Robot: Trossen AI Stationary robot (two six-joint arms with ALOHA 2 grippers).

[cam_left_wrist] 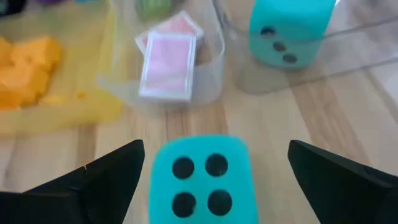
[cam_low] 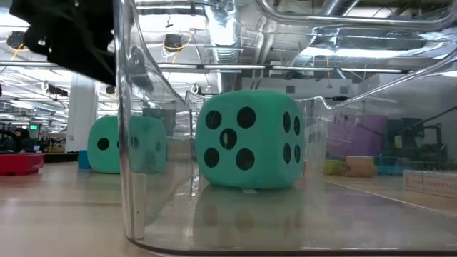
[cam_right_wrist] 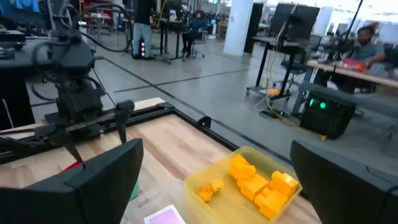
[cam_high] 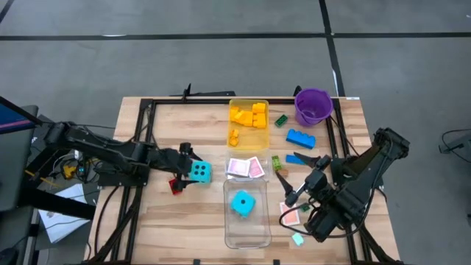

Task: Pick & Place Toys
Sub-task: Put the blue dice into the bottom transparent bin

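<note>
The cyan die point(cam_left_wrist: 199, 183) rests four-up on the tabletop point(cam_high: 147, 228), just beside the clear tray point(cam_high: 247, 234) that holds the second die point(cam_high: 243, 204); we judge it light, probably soft and slightly yielding, so it should tolerate a firm squeeze. The left pincer point(cam_left_wrist: 211, 180) is still above and short of it with jaws wide, touching neither side; we recommend gripping two opposite flat faces at mid-height. The right pincer point(cam_high: 296, 193) waits wide and empty over the tabletop's right side.
</note>
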